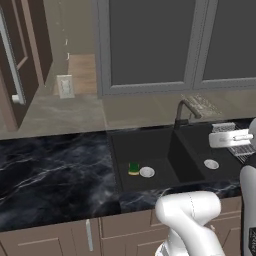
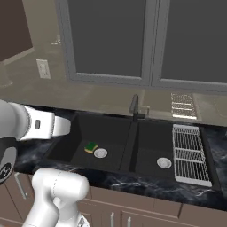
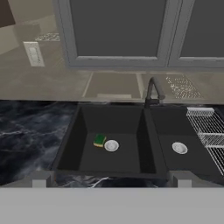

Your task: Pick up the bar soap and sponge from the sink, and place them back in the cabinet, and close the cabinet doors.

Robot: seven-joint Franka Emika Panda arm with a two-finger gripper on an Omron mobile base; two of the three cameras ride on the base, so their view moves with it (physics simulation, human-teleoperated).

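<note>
The small green-topped, yellow-bottomed rectangular sponge [image 3: 99, 140] lay on the floor of the left basin of the matte black double-basin sink [image 3: 78, 120], just beside the round silver drain disc [image 3: 111, 145], maybe touching it. No orange-pink bar soap could be made out in either basin. The brown wooden cabinet door with a vertical silver bar handle [image 1: 14, 60] stood swung open at far left, well apart from the sink. The tool [image 3: 109, 178] hung above the front edge of the sink, looking down into it, its jaws spread as wide as they go and gripping nothing.

Risks, as a judgement:
- The sponge was small and low, sitting next to the drain; a descent slightly off could put a fingertip on the drain or push the sponge sideways instead of straddling it.
- Basin walls and the centre divider were close; wide-open jaws or the wrist could clip them on the way down.
- The dark curved faucet [image 3: 153, 91] rose behind the divider and could catch the hand on the lift out.
- The marbled black stone desk [image 1: 55, 170] edge sat near the arm, and the reach to the cabinet was long, so a weak pinch could drop the soft sponge in transit.
</note>
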